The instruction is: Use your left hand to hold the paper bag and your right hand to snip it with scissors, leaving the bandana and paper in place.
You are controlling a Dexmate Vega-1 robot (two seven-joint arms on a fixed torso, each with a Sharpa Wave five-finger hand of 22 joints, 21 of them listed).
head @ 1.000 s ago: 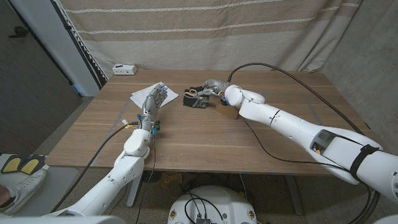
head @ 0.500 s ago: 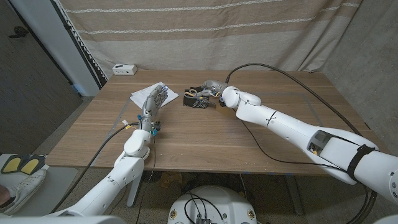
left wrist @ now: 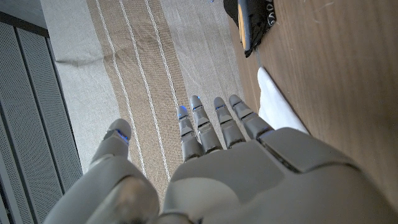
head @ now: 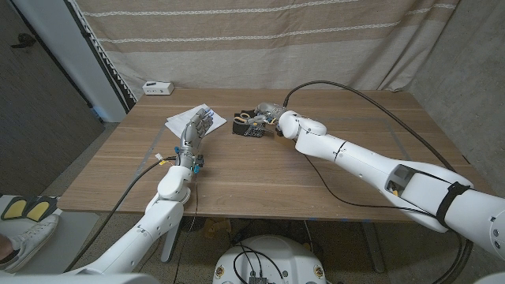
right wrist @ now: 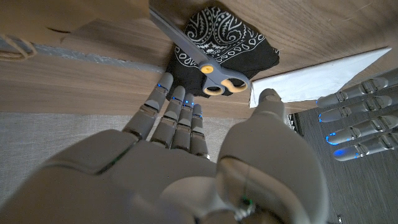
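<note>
**Scissors lie just past your right fingertips**

The scissors [right wrist: 205, 59] rest on the bandana [right wrist: 233, 43], handles toward your right hand [right wrist: 186, 155], blades running away toward the paper bag [right wrist: 68, 18]. Your right hand is spread and holds nothing, closest to the handles. Your left hand [head: 196, 130] stands unclenched and empty over the paper [head: 177, 120], well apart from the bag, on the counter [head: 260, 173]
</note>
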